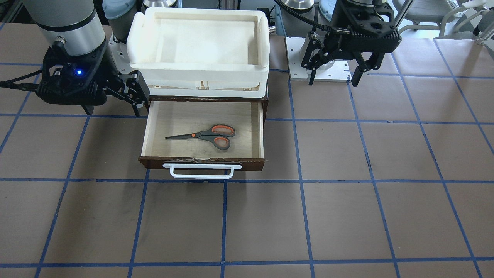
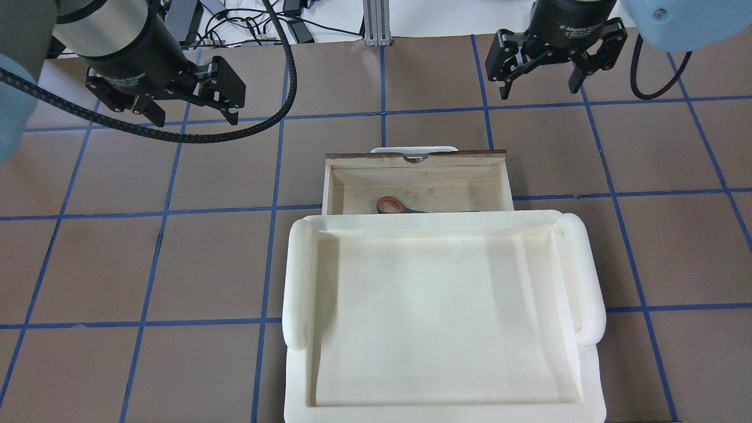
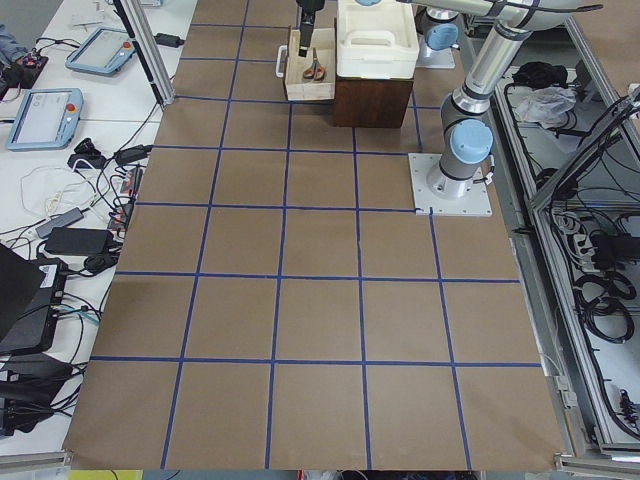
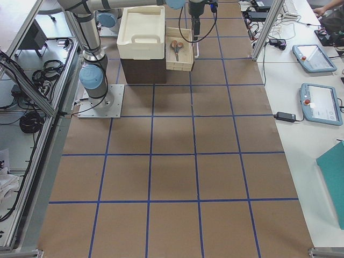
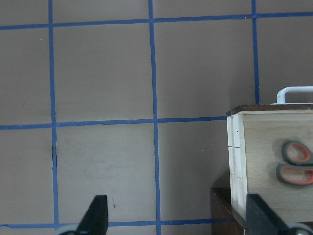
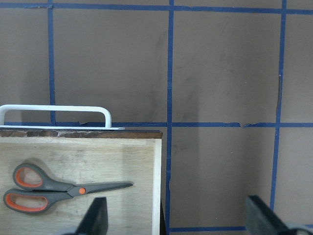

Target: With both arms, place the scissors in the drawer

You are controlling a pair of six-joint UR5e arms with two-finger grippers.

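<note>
Both grippers hang empty over the table (image 1: 347,216), each with its jaws spread wide.

Nearest the right gripper (image 2: 539,88) is the drawer (image 1: 261,131), pulled open. One of its side walls stands just inward of those jaws, and the right wrist view takes in everything lying past that wall. There the scissors (image 1: 208,136) rest flat on the pale floor, touched by no finger. Their long axis runs across the drawer, roughly parallel to its front. The blade tips point toward the right jaws and the handle loops toward the left ones.

Beyond the scissors is the dark front with its white loop handle (image 1: 202,171). The cream tray (image 1: 197,73) sits on top, behind the opening.

The left gripper (image 1: 332,81) is farthest, well apart from the drawer's other wall.

The placing looks done. If the drawer is to be shut, its front must travel crosswise to the scissors' length, and the right arm is the nearer one.
</note>
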